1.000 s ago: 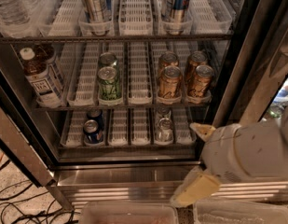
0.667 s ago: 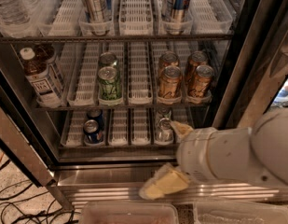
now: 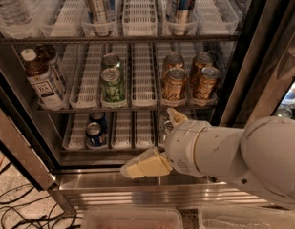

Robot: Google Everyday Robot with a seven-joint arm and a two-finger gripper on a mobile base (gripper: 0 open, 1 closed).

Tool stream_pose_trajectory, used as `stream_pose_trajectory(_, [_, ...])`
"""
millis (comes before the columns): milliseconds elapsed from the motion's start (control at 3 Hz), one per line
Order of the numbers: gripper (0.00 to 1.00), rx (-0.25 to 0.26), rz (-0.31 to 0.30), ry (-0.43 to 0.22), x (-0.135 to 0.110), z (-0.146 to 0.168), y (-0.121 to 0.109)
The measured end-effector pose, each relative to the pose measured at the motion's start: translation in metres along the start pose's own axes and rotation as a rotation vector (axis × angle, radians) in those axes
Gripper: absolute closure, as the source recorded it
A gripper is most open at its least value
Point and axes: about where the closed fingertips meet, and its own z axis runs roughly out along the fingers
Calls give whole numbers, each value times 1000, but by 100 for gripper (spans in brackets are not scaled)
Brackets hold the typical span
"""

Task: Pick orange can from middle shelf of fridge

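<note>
Camera view: end effector (image 3: pixel 160 140) low before fridge (image 3: pixel 137 191), fingers (image 3: pixel 144 166) apart, empty; orange can (image 3: pixel 174 84) on middle shelf (image 3: pixel 147 108).

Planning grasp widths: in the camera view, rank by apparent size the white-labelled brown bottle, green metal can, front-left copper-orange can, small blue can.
White-labelled brown bottle
Green metal can and copper-orange can: alike
Small blue can
Gripper, open, sits below the middle shelf.

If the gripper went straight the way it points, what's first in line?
Probably the fridge's steel sill, near its left end: the gripper sits low, pointing left, below the orange cans. Depth unclear.
</note>
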Motion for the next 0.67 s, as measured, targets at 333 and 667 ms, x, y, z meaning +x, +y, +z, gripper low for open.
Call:
stream_pose_trajectory(333, [0, 0, -1, 1, 0, 0, 0])
stream_pose_trajectory(667, [0, 27, 19, -15, -2, 1, 1])
